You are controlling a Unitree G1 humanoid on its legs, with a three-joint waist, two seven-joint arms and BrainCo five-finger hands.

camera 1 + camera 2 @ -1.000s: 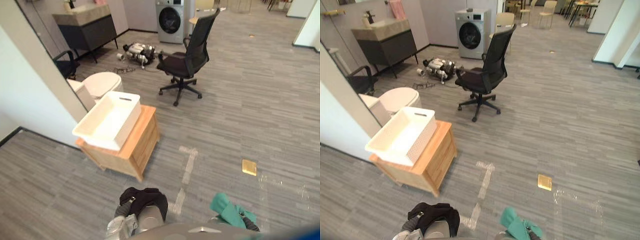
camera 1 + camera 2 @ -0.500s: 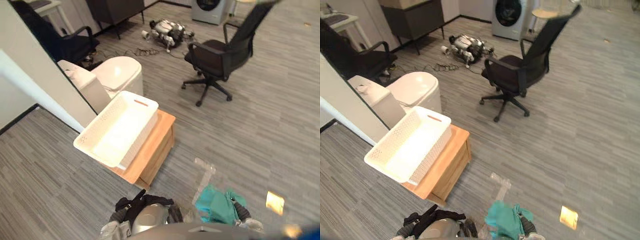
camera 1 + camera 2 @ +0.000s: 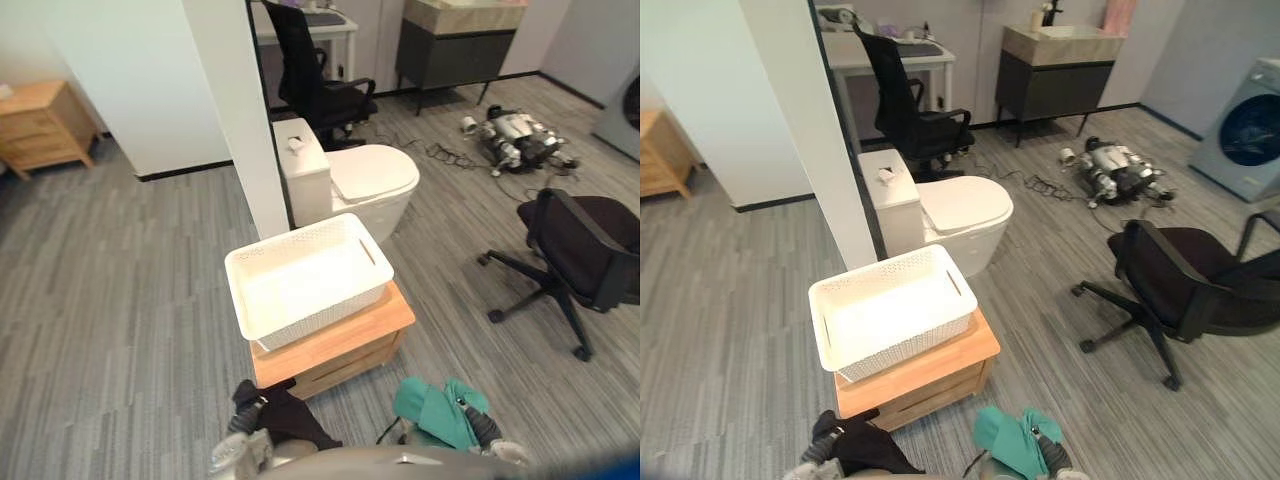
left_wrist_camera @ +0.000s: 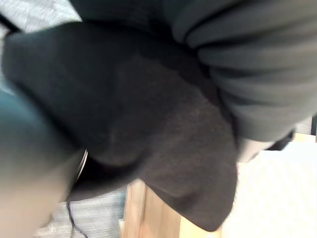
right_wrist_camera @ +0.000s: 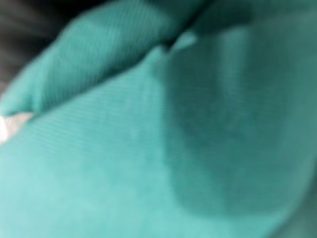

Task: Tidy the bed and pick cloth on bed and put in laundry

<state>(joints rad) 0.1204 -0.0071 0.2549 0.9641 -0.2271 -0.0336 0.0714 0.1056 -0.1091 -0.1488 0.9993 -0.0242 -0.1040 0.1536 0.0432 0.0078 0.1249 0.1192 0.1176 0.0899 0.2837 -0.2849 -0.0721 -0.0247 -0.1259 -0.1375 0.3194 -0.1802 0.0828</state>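
Note:
A black cloth [image 3: 285,415] is bunched over my left hand [image 3: 243,428] at the lower edge of the eye views, and it covers the hand in the left wrist view [image 4: 163,144]. A green cloth [image 3: 432,408] is wrapped over my right hand [image 3: 482,430] to the right of it, and it spreads across the right wrist view [image 5: 163,139]. Both cloths are carried above the floor. A white perforated laundry basket [image 3: 305,275] stands empty on a low wooden nightstand [image 3: 340,345], just ahead of both hands and slightly to the left.
A white toilet [image 3: 355,185] stands behind the basket beside a white partition wall [image 3: 240,110]. A black office chair [image 3: 585,245] is on the right, another [image 3: 315,80] at a desk behind. A wooden cabinet [image 3: 40,120] sits far left. Grey floor lies open to the left.
The camera has swung left: the basket and nightstand now sit in the centre, the toilet and partition wall are ahead, and the office chair is at the right edge. Both cloths stay on the hands.

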